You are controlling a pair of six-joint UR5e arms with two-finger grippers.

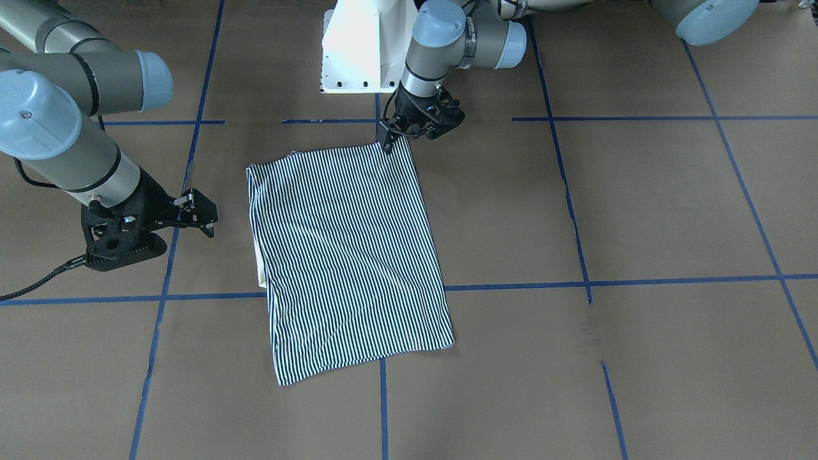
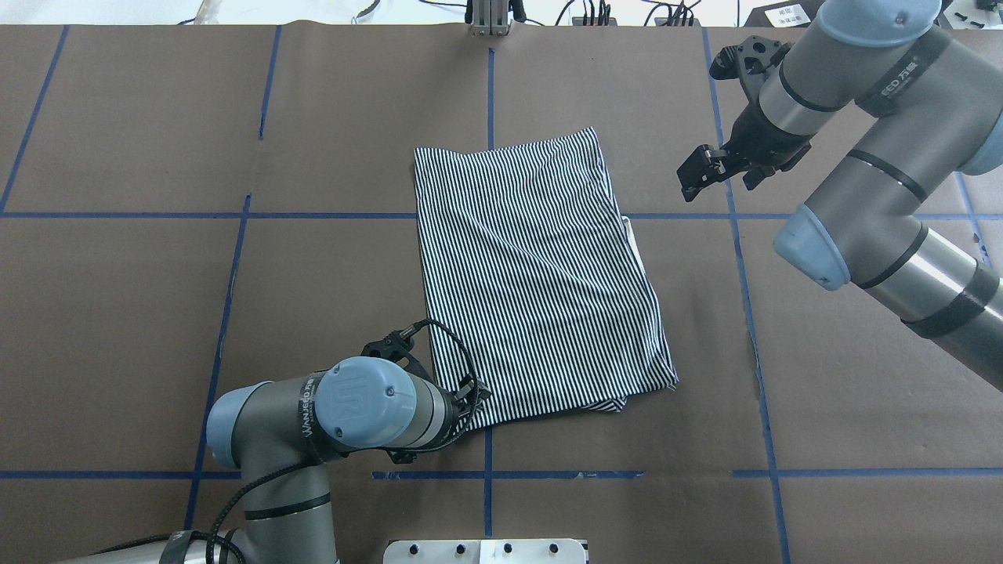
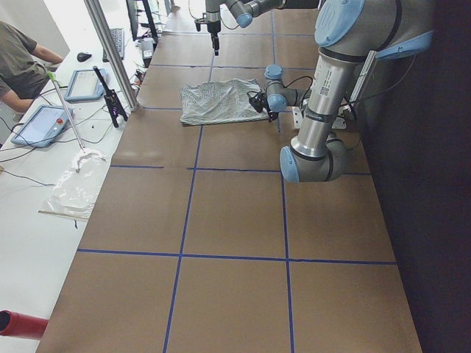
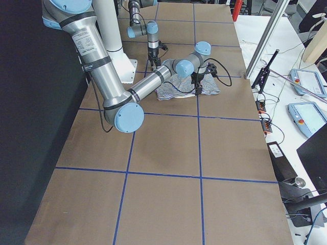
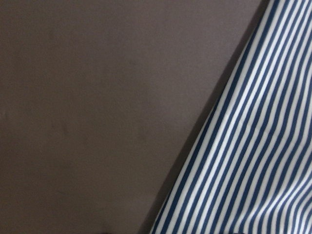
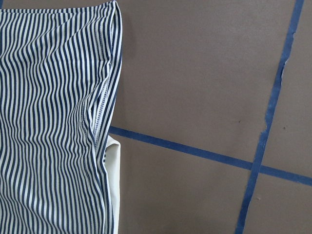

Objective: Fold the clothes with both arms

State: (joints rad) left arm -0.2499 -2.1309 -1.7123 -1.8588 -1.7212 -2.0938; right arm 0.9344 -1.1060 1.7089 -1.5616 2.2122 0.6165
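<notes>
Judging by how the cloth lies, the folding looks well advanced. At the left of the overhead view, the black two-finger left gripper (image 1: 388, 145) on its grey tubular arm sits low at the robot-side corner of the navy-and-white striped polo shirt (image 2: 533, 266). Its jaws are hidden there, so I cannot tell whether they pinch the fabric. The shirt lies mid-table on the brown paper-covered table with blue tape lines (image 2: 157, 313), already a flat rectangle with no sleeve showing. Only a cream sliver (image 2: 633, 243), probably collar, peeks from its right edge. Farther right, the black right gripper (image 2: 725, 176) hovers apart from the shirt, jaws spread and empty. What likely remains is one more fold halving the length, plus some smoothing.
</notes>
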